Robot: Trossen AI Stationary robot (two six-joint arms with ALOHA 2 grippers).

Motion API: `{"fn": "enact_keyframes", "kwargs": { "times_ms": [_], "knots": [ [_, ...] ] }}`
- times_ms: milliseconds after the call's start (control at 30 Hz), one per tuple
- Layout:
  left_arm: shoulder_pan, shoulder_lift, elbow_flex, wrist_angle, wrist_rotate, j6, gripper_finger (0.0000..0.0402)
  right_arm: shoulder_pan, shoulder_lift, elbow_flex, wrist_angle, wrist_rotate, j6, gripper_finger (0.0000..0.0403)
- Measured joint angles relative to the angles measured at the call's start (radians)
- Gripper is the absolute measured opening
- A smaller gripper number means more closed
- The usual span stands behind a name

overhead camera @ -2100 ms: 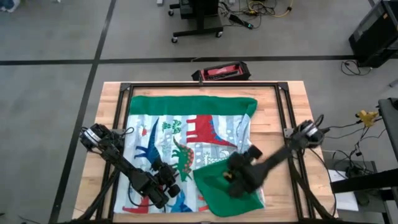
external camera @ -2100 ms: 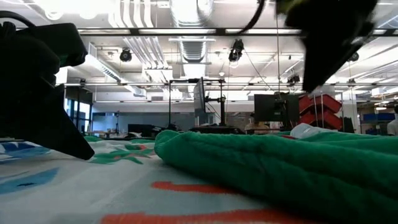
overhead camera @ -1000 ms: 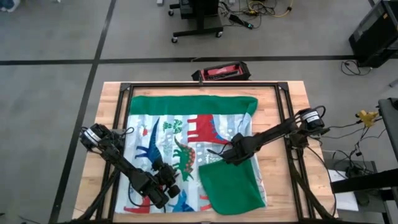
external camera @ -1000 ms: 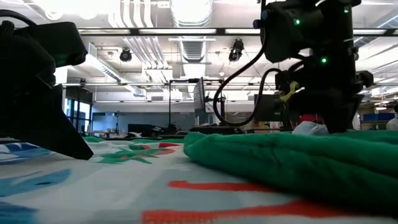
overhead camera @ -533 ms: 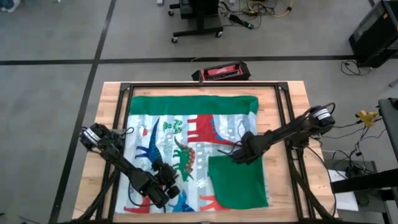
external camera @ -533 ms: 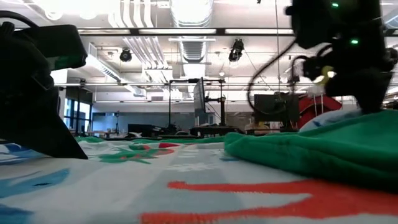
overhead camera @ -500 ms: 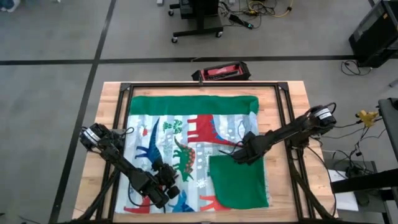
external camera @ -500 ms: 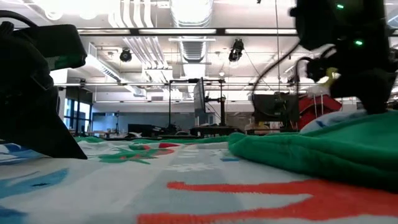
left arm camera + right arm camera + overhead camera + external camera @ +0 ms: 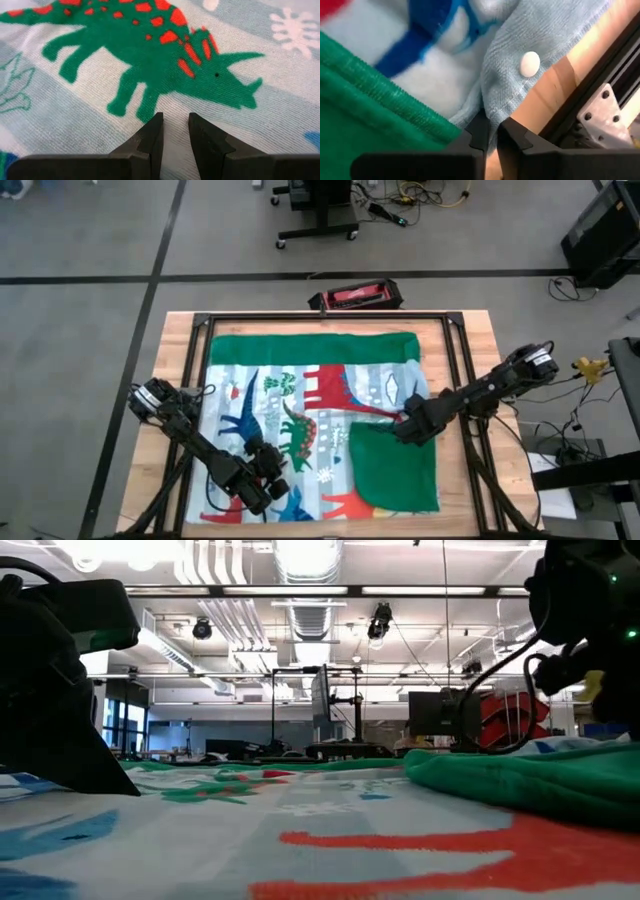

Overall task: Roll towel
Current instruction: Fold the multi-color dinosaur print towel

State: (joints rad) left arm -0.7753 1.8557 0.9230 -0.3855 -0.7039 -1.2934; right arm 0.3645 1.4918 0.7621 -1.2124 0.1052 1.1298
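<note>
Green-bordered and printed with dinosaurs, the towel (image 9: 300, 415) lay spread across the wooden table (image 9: 175, 370), inside the black metal frame (image 9: 455, 370). Its near right corner was folded over onto the print, showing a plain green flap (image 9: 395, 470) — a thick green ridge in the low view.

At the far right corner of that flap sat the right gripper (image 9: 410, 427), its arm reaching in from the table's right edge. In its wrist view the fingers (image 9: 475, 134) stood almost together with the cloth's edge between them — whether they pinched it or had just let go could not be told.

Over the towel's near left part was the left gripper (image 9: 262, 470), low above the print. Its fingers (image 9: 154, 134) were parted by a narrow gap with nothing between them, pointing at a green triceratops (image 9: 150, 60) with red spots.
</note>
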Motion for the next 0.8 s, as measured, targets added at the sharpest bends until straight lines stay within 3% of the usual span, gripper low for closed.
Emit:
{"fn": "enact_keyframes", "kwargs": {
  "times_ms": [167, 267, 400, 533, 633, 800],
  "knots": [
    [-0.005, 0.000, 0.000, -0.006, 0.003, 0.017, 0.0077, 0.004, -0.001, 0.023, -0.072, -0.048, -0.071, 0.0120],
    [-0.011, 0.000, 0.000, -0.007, 0.002, 0.024, 0.0077, 0.044, -0.003, 0.066, -0.145, -0.053, -0.028, 0.0160],
    [-0.024, 0.000, 0.000, -0.008, 0.002, 0.025, 0.0077, 0.207, -0.012, 0.161, -0.139, -0.006, 0.065, 0.0188],
    [-0.031, 0.000, 0.000, -0.005, 0.003, 0.029, 0.0077, 0.376, -0.011, 0.235, -0.141, 0.062, 0.216, 0.0190],
    [-0.043, 0.000, 0.000, 0.001, 0.004, 0.045, 0.0077, 0.511, 0.004, 0.256, -0.014, 0.090, 0.309, 0.0184],
    [-0.056, 0.001, 0.000, 0.003, -0.002, 0.037, 0.0077, 0.693, 0.077, 0.241, 0.380, 0.215, 0.371, 0.0164]
  ]
}}
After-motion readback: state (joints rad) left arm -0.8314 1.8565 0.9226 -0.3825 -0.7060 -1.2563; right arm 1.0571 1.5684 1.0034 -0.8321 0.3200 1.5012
